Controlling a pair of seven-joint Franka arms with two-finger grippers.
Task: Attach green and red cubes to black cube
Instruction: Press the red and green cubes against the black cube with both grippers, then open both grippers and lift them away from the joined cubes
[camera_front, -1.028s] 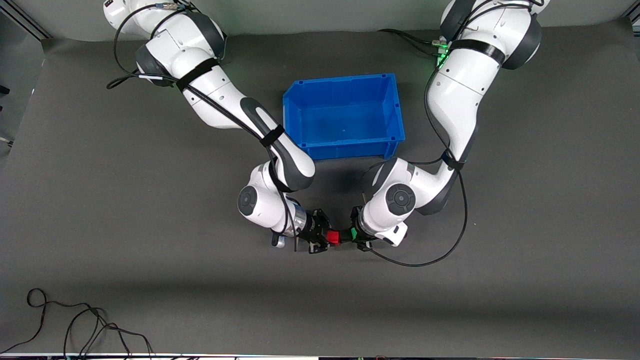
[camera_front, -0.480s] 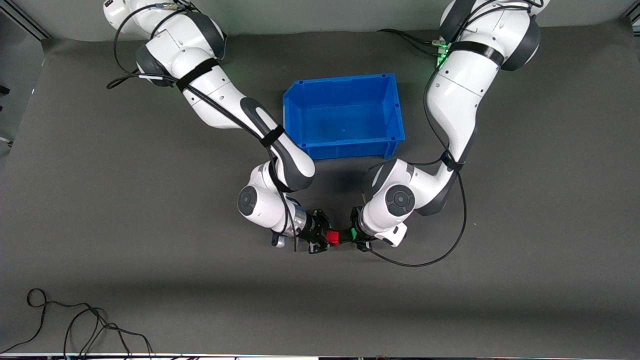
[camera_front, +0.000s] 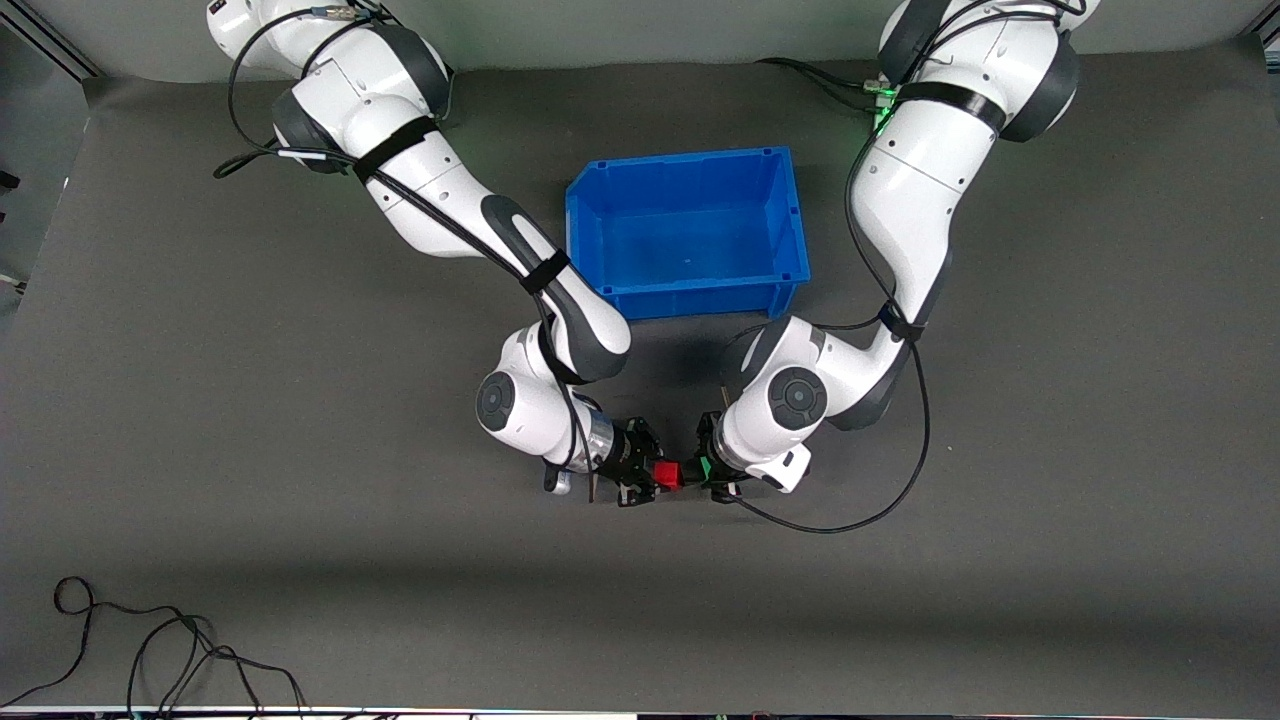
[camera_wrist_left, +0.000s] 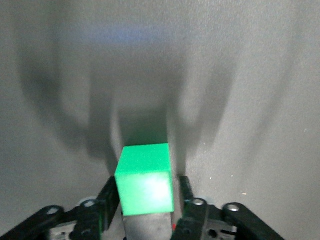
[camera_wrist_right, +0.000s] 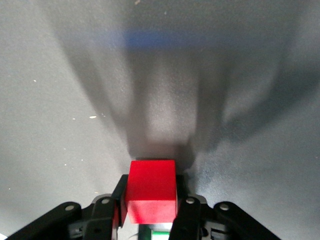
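The right gripper (camera_front: 652, 476) is hovering low over the grey mat (camera_front: 300, 560), at about six o'clock from the blue bin (camera_front: 688, 298) in the front view. It is clamping its fingers (camera_wrist_right: 118, 200) tightly against both sides of the red cube (camera_front: 667, 474). The left gripper (camera_front: 714, 470) is facing it, with the green cube (camera_front: 706, 467) sitting between its jaws. It is letting go of that cube. A dark block, apparently the black cube (camera_front: 688, 470), is sitting between the red and green cubes, touching both.
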